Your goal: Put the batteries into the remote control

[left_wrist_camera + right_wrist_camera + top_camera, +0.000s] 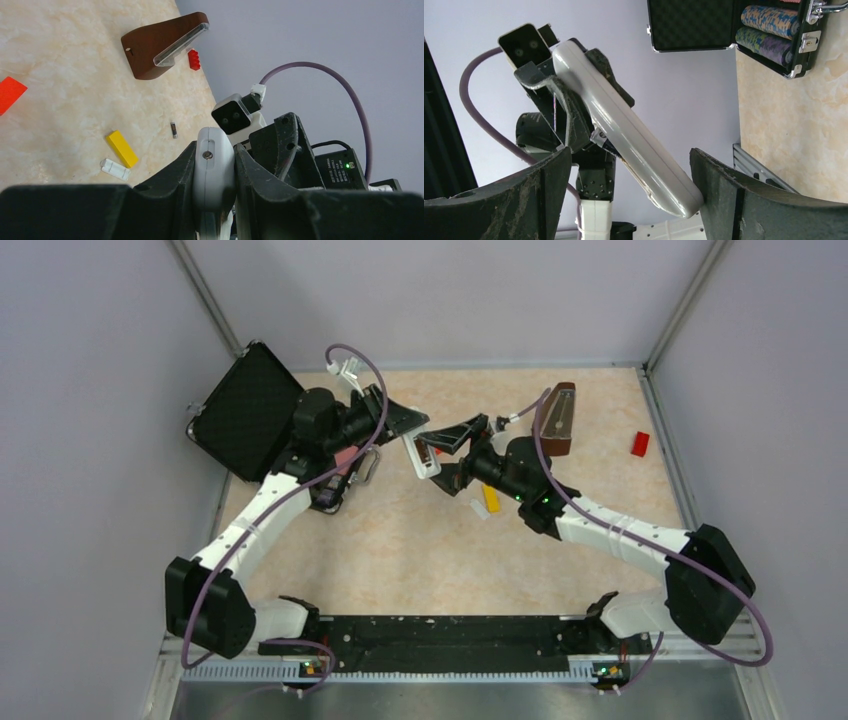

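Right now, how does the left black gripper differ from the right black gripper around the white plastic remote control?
The left gripper is closed; the right gripper is open, jaws wide apart. The left gripper holds the flat white plastic remote control near one end; the right gripper holds nothing, only flanking the remote's other end. Both are black and face each other above the table.

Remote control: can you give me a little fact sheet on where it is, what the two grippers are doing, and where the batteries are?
remote: held tilted in the air above the table
left gripper: shut on the remote
right gripper: open, one finger on either side of the remote's free end
battery: one lies loose on the table, a little apart from the yellow block; a second is in the remote's open battery compartment
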`<action>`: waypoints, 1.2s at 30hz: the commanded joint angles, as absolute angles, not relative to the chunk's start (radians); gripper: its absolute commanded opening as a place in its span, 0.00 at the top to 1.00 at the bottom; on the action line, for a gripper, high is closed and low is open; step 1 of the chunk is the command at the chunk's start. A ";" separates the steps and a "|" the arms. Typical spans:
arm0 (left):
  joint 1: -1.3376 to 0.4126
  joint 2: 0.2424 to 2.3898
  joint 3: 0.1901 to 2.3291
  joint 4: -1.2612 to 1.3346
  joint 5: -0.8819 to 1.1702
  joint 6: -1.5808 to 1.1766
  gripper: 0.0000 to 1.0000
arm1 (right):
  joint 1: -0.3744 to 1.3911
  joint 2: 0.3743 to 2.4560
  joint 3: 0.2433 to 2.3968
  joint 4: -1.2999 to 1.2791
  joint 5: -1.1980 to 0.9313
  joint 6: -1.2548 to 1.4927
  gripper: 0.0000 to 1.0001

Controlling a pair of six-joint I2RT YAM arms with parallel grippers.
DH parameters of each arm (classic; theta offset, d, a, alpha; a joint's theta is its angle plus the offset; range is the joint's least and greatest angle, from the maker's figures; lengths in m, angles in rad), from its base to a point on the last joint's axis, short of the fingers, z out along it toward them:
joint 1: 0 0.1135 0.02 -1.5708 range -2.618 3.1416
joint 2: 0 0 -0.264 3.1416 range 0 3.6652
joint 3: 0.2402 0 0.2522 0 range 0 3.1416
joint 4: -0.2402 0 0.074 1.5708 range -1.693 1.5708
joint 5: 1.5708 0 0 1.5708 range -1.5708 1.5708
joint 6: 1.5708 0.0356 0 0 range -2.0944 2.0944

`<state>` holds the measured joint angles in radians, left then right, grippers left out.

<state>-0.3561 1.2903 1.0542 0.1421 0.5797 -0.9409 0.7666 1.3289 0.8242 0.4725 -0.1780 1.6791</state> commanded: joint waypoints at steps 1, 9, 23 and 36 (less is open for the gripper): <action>-0.359 1.245 1.051 0.194 0.599 -0.888 1.00 | 0.750 1.336 0.819 0.515 -0.186 1.718 0.16; -0.360 1.241 1.051 0.168 0.621 -0.848 1.00 | 0.750 1.361 0.817 0.538 -0.204 1.742 0.20; -0.360 1.219 1.026 0.205 0.623 -0.841 1.00 | 0.742 1.379 0.804 0.571 -0.233 1.787 0.26; -0.360 1.219 1.055 0.235 0.605 -0.971 1.00 | 0.740 1.395 0.788 0.614 -0.259 1.787 0.55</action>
<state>-0.3542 1.2522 1.0283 0.1513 0.6006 -0.9154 0.7471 1.3857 0.7902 0.5640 -0.2493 1.7775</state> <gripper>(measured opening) 0.317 0.609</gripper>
